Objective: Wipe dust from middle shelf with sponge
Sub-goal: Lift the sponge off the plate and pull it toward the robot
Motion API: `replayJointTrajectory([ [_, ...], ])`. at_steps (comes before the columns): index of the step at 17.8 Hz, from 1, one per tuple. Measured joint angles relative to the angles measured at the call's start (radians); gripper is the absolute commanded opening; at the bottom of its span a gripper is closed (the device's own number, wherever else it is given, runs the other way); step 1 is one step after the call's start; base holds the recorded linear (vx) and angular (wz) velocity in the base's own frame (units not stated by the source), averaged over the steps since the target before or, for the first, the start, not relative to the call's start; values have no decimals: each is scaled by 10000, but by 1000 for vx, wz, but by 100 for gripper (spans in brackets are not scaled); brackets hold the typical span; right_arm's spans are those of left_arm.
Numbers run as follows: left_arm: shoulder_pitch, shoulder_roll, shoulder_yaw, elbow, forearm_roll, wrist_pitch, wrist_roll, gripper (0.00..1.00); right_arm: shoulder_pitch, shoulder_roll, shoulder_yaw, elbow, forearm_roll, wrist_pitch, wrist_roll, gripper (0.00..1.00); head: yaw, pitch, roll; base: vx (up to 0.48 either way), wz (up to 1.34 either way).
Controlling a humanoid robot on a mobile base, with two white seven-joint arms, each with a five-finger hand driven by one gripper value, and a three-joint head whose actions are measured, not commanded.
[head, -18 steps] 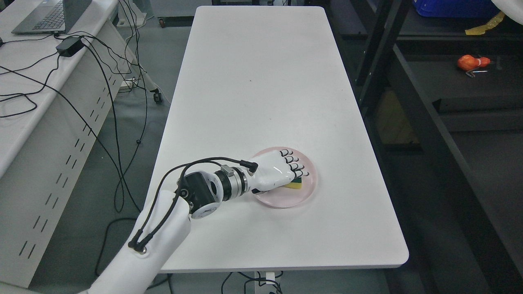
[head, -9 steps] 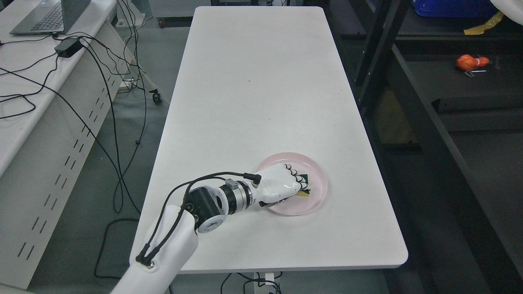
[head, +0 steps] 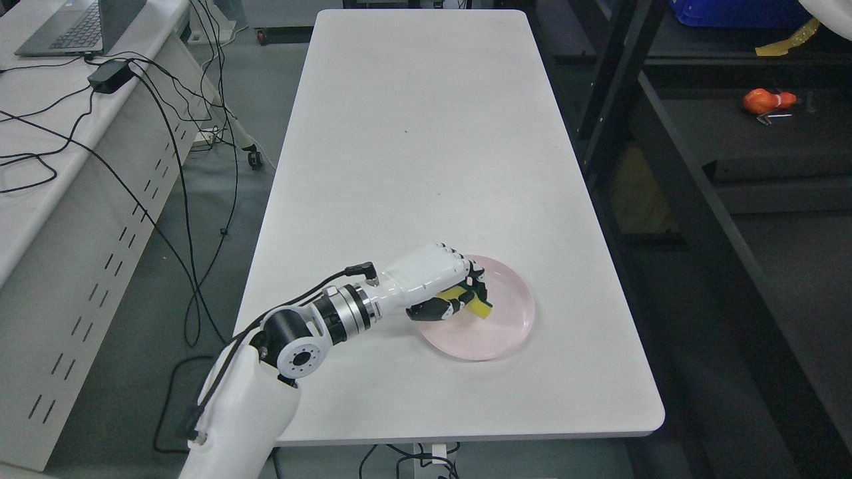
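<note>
The left hand point(head: 444, 285), fingers closed around the sponge point(head: 474, 305), has lifted it off the pink plate point(head: 506, 332), so raising it higher comes next.

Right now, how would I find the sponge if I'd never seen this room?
Look at the long white table in the middle, then at the round pink plate near its front end. Just above the plate's left edge, the robot's left hand has its fingers curled around the sponge. It is the only bright yellow thing on the table.
</note>
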Motion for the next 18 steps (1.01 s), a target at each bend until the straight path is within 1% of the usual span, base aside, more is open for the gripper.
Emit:
replayJointTrajectory([
  [3, 28, -43, 887, -115, 1965, 249, 28, 0, 0, 0, -1, 0, 0, 0, 0, 100, 0, 0, 0, 0, 0],
  [6, 74, -75, 1628, -200, 4284, 1115, 178, 0, 0, 0, -1, 0, 0, 0, 0, 100, 0, 0, 0, 0, 0],
  [9, 258, -101, 2211, -274, 6736, 2139, 829, 0, 0, 0, -1, 0, 0, 0, 0, 100, 0, 0, 0, 0, 0],
  [11, 516, -117, 2508, -352, 7966, 2397, 1460, 0, 0, 0, -1, 0, 0, 0, 0, 100, 0, 0, 0, 0, 0],
  [13, 805, -128, 2780, -483, 8770, 2526, 2121, 0, 0, 0, -1, 0, 0, 0, 0, 100, 0, 0, 0, 0, 0],
  [16, 1226, -143, 3301, -742, 9535, 2680, 2610, 0, 0, 0, -1, 0, 0, 0, 0, 100, 0, 0, 0, 0, 0],
  [18, 1384, -151, 3716, -890, 9800, 3231, 2814, 0, 0, 0, -1, 0, 0, 0, 0, 100, 0, 0, 0, 0, 0],
])
